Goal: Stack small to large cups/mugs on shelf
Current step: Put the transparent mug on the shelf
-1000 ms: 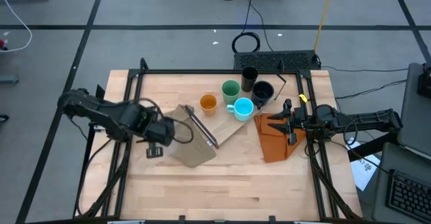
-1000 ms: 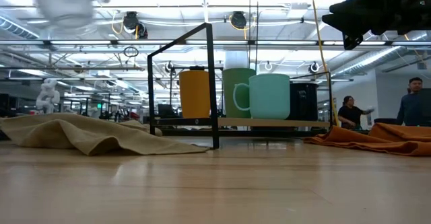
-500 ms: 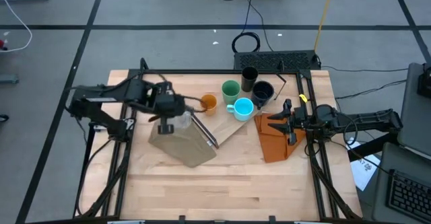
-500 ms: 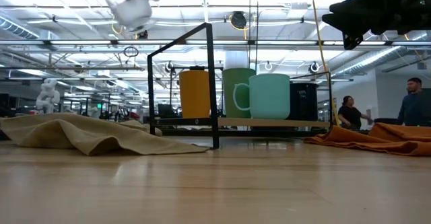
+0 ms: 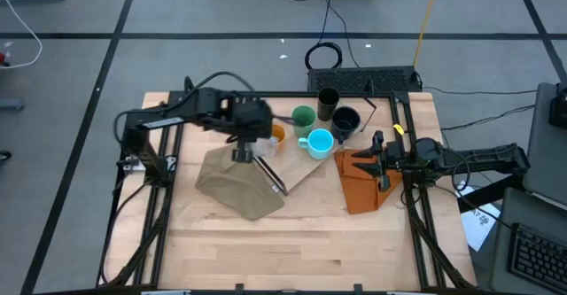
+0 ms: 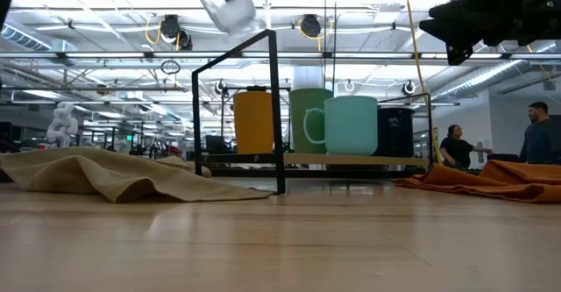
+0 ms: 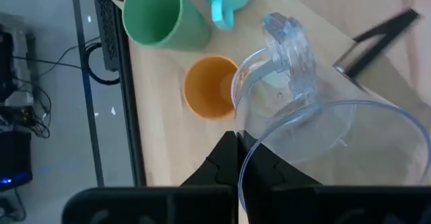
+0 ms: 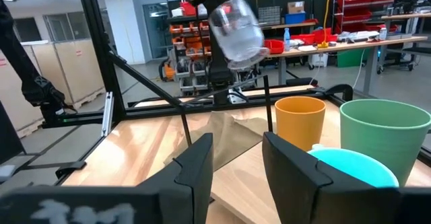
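Note:
My left gripper [image 5: 242,146] hangs above the table, just left of the orange cup [image 5: 274,135], shut on the clear cup [image 7: 316,116]. The clear cup also shows high in the low view [image 6: 230,11]. The orange cup, green cup [image 5: 304,118], cyan mug [image 5: 319,142], black tumbler [image 5: 328,100] and navy mug [image 5: 345,120] stand upright in a cluster; in the low view they stand on the shelf [image 6: 351,160]. My right gripper [image 5: 381,158] waits open above the orange cloth [image 5: 361,187]. My left gripper holds the clear cup by its rim [image 7: 248,158], which passes between the two fingers. The fingers come from above. The cup is lifted clear and hangs tilted, its small handle [image 7: 289,46] on the side away from the fingers.
An olive-tan cloth [image 5: 235,184] lies crumpled on the table's left middle, beside the shelf's black frame [image 6: 273,108]. The orange cloth lies folded at the right. Bare wood [image 5: 292,242] stretches along the near edge. People stand in the room beyond the table.
My left gripper has carried the clear cup from over the olive cloth toward the table's right and far edge, ending beside the orange cup. The cup has stayed in the air the whole way. My right arm has kept still.

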Controlling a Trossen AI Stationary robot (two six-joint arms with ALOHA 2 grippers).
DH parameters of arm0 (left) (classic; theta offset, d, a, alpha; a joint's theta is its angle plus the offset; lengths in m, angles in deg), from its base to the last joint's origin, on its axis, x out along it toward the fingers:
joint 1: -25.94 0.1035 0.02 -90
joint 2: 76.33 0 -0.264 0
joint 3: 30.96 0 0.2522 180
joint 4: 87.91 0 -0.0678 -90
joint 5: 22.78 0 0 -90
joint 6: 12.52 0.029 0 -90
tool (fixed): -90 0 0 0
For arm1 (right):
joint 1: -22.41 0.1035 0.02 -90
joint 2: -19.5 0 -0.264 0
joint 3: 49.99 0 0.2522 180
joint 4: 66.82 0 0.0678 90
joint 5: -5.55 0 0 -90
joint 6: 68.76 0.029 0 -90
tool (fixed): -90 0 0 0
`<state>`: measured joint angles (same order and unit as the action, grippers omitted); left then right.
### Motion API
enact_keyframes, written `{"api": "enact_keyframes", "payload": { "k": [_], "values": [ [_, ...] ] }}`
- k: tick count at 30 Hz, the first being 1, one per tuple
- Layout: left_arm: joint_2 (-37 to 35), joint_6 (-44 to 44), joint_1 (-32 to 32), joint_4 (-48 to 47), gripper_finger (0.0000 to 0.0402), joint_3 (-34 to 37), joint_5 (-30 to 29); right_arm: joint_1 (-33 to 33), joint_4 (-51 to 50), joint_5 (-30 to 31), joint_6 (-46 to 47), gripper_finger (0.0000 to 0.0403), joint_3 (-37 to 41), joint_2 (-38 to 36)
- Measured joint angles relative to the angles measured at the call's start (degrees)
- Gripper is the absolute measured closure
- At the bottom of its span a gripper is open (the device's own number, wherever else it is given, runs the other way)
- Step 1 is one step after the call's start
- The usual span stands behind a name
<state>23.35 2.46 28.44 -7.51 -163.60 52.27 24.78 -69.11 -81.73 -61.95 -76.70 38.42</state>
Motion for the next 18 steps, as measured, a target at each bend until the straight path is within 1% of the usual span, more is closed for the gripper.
{"api": "enact_keyframes", "payload": {
  "k": [5, 9, 13, 18],
  "values": [
    [5.1, 4.5, 3.5, 0.0, 0.0401, -5.4, 2.6, 0.0, -0.6, 0.0, -0.1, 0.0282, 0.0, 0.0],
    [9.0, 8.6, 5.1, 0.1, 0.0401, -8.8, 3.8, 0.0, -0.6, 0.0, -0.3, 0.0282, 0.0, 0.0],
    [12.1, 11.2, 6.3, 0.6, 0.0401, -11.1, 6.7, 0.0, -0.6, 0.0, -0.4, 0.0282, 0.0, 0.0],
    [15.0, 13.0, 6.8, 0.6, 0.0401, -11.6, 8.0, 0.0, -0.6, 0.0, -0.4, 0.0282, 0.0, 0.0]
  ]
}}
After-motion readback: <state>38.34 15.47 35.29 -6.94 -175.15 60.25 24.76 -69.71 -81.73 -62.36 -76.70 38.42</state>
